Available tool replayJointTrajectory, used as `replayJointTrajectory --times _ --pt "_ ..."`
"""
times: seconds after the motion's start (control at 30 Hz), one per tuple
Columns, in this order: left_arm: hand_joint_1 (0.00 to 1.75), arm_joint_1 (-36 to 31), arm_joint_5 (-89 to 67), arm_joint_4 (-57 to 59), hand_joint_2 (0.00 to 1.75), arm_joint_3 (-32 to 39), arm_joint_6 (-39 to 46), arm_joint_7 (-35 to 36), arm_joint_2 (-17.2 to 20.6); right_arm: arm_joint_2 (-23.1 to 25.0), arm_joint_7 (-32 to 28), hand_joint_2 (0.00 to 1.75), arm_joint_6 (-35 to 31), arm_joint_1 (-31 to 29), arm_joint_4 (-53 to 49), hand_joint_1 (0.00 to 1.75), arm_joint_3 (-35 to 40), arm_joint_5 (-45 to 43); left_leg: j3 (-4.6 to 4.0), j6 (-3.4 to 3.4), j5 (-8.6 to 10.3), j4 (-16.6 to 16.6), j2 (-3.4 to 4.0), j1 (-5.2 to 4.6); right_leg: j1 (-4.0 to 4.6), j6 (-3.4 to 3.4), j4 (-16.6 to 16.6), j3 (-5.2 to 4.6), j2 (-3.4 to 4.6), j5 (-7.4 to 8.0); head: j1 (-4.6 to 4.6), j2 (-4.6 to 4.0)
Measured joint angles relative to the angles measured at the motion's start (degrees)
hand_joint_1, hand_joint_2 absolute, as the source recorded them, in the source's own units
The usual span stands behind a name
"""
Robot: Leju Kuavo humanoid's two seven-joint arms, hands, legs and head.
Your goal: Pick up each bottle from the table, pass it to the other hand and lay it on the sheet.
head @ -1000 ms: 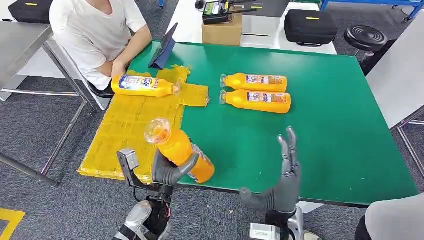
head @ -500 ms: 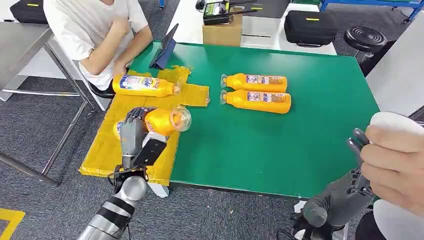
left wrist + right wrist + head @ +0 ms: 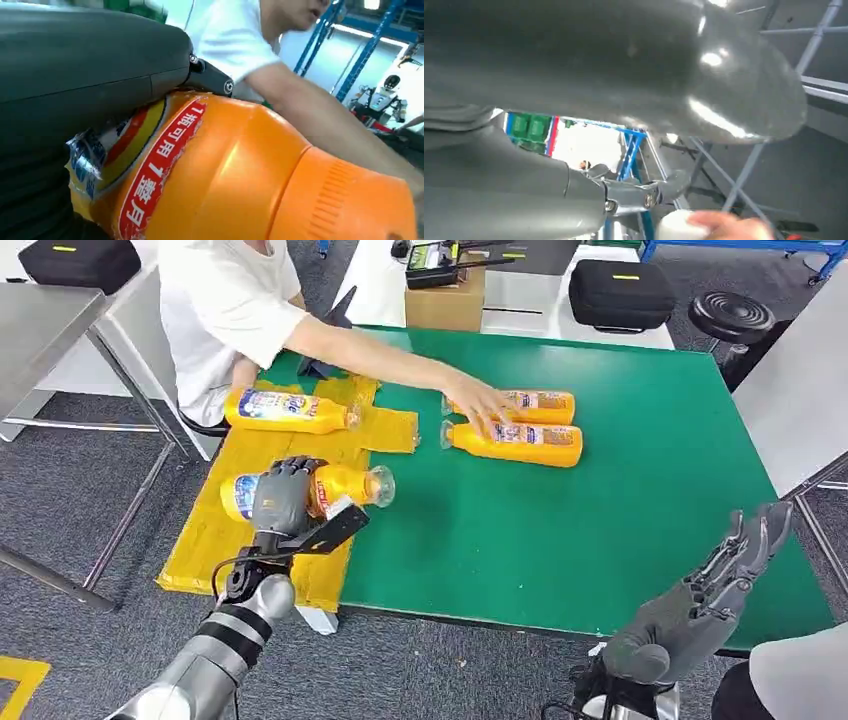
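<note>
A person's arm [image 3: 390, 360] stretches across the table's far side to the two bottles [image 3: 515, 425].

We saw a silver, black-banded left arm [image 3: 215, 655] trailing a thin black cable. Both hands, left hand [image 3: 279, 495] and right hand [image 3: 700, 605], were dark grey with glossy fingers.

Dark fingers [image 3: 90, 75] wrap the orange bottle [image 3: 240, 185]; a person's arm [image 3: 330, 125] behind
</note>
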Motion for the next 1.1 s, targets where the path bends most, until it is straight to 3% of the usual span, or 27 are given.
replayJointTrajectory --times 0.1,0.17,0.2,0.23,0.3,0.33,0.37,0.43,0.6,0.63,1.1 --pt "1.75 -0.88 -13.54 -0.35 1.75 -2.24 -6.69 6.00 0.92 -0.15 0.00 0.00 0.00 -0.03 0.46 0.00 -0.02 -0.28 0.00 0.00 0.00 0.00 -0.03 0.00 0.00 0.00 0.00 0.01 -0.01 0.00 0.02 -0.02" --pt "1.61 -1.23 -16.36 -0.35 1.75 -3.80 -11.27 7.12 1.16 -0.24 0.00 0.00 0.00 -0.03 0.70 0.00 -0.04 -0.96 0.00 0.00 0.00 0.00 0.00 0.00 0.00 0.00 0.00 0.01 0.00 0.01 0.00 -0.02" --pt "0.42 -1.38 -16.53 -0.30 1.75 -4.68 -13.89 7.45 1.16 -0.31 0.00 0.00 0.00 -0.04 0.81 0.00 -0.07 -1.20 0.00 0.01 0.01 0.00 0.00 0.00 -0.01 0.00 0.00 0.01 0.00 0.01 0.02 0.00" --pt "0.02 -1.49 -16.55 -0.20 1.75 -5.42 -16.20 7.64 1.16 -0.37 0.00 0.00 0.00 -0.04 0.87 0.00 -0.07 -1.49 0.00 0.01 0.01 0.00 0.00 -0.01 -0.01 0.01 0.00 0.01 0.00 0.01 0.02 0.00" --pt "0.05 -1.56 -15.65 0.09 1.75 -6.66 -20.14 8.23 1.16 -0.46 0.00 0.00 0.00 -0.05 1.01 0.00 -0.09 -1.97 0.00 0.01 0.00 0.00 0.00 -0.01 -0.01 0.01 0.00 0.01 0.00 0.01 0.00 -0.02" --pt "0.21 -1.56 -15.52 0.26 1.75 -7.02 -21.21 8.63 1.07 -0.48 0.00 0.00 0.00 -0.05 1.09 0.00 -0.11 -2.05 0.00 0.01 0.00 0.00 0.00 -0.01 -0.01 0.01 0.00 0.01 0.00 0.01 0.02 0.00" --pt "0.21 -1.55 -14.91 0.48 1.75 -7.45 -22.44 9.30 0.83 -0.48 0.00 0.00 0.00 -0.05 1.16 0.00 -0.11 -2.25 0.00 0.01 0.00 0.00 0.00 -0.01 -0.01 0.01 0.00 0.01 0.00 0.01 0.02 0.00" --pt "0.12 -1.51 -13.28 0.85 1.75 -7.89 -23.30 9.39 0.41 -0.50 0.00 0.00 0.00 -0.07 1.35 0.00 -0.11 -2.65 0.00 0.00 0.00 0.00 -0.01 -0.01 0.00 0.01 0.00 0.01 0.00 0.01 0.02 0.00" --pt "0.19 -0.73 1.19 1.64 1.75 -6.36 -24.76 6.38 -2.03 -0.59 0.00 0.00 0.00 -0.28 1.97 0.00 -0.15 -4.15 -0.01 0.00 -0.01 0.00 0.01 -0.01 0.00 0.01 0.00 0.01 0.00 0.00 0.02 0.00" --pt "0.00 -0.62 2.40 1.90 1.75 -5.94 -24.85 6.29 -2.38 -0.65 0.00 0.00 0.00 -0.37 2.08 0.00 -0.15 -4.22 -0.01 0.00 -0.01 0.00 0.02 -0.01 0.00 0.01 0.00 0.01 0.00 0.00 0.02 0.00" --pt "0.00 -0.99 7.50 6.21 1.75 -4.22 -23.87 5.65 -4.37 -0.81 0.00 0.00 0.00 -0.87 3.23 0.00 -0.20 -6.16 0.00 0.01 0.00 0.00 -0.01 -0.01 0.00 0.01 0.00 0.04 -0.01 0.00 0.02 0.00"
